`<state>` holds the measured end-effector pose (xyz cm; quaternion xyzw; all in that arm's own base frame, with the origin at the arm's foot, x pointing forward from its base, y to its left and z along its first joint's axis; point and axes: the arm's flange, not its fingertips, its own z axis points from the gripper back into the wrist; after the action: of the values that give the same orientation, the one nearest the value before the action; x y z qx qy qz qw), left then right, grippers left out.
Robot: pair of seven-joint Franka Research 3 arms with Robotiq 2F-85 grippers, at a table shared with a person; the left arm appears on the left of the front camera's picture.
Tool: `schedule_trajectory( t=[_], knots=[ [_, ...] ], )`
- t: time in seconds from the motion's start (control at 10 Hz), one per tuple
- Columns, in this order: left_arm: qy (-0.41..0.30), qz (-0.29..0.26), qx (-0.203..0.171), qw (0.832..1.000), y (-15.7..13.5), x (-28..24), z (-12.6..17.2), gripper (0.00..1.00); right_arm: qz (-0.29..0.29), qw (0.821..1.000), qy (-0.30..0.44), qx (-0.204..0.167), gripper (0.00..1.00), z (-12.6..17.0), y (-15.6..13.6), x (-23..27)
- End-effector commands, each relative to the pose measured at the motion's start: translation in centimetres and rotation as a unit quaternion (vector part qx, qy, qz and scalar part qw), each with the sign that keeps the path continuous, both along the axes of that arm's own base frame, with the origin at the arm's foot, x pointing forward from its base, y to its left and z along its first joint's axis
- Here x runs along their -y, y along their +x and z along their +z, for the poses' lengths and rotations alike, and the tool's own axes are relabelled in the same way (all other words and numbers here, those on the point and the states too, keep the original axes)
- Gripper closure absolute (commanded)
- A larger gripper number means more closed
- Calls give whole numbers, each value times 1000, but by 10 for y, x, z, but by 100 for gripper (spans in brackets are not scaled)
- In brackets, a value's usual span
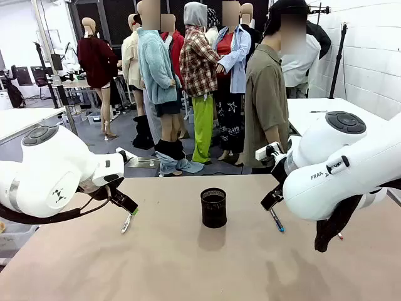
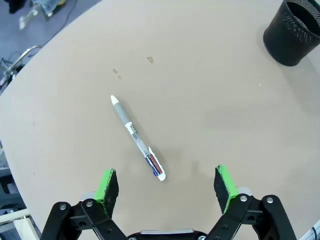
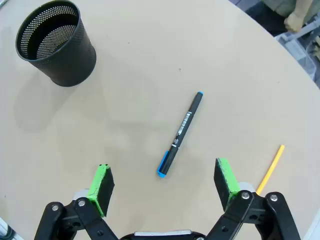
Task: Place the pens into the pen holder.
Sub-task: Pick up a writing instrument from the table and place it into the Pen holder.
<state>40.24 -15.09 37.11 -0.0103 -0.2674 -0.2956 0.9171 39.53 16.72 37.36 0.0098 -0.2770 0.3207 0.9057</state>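
Table top: smooth, matt beige surface with a few small marks. Pen holder: black perforated metal mesh, matt. Pale pen: glossy plastic, partly clear barrel, matt grey grip. Dark pen: satin black plastic with printed lettering. Left gripper: matt black fingers with green, rubber-like pads. Arm shells: smooth, glossy white plastic.
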Motion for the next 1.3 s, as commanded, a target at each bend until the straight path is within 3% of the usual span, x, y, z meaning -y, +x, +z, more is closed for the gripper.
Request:
schedule_trajectory(
  t=[0.0, 0.8, 0.9, 1.2],
  knots=[
    [0, 0, 0, 1000, 0, 0, 0, 0, 0, 1000, 0, 0, 0, 0, 0, 0],
    [0, 0, 0, 1000, 0, 0, 0, 0, 0, 1000, 0, 0, 0, 0, 0, 0],
    [0, 0, 0, 1000, 0, 0, 0, 0, -57, 997, -56, 7, 0, 12, -2, 19],
    [0, 0, 0, 1000, 0, 0, 0, 0, -168, 980, -99, -50, 0, 54, 18, 54]
  ],
)
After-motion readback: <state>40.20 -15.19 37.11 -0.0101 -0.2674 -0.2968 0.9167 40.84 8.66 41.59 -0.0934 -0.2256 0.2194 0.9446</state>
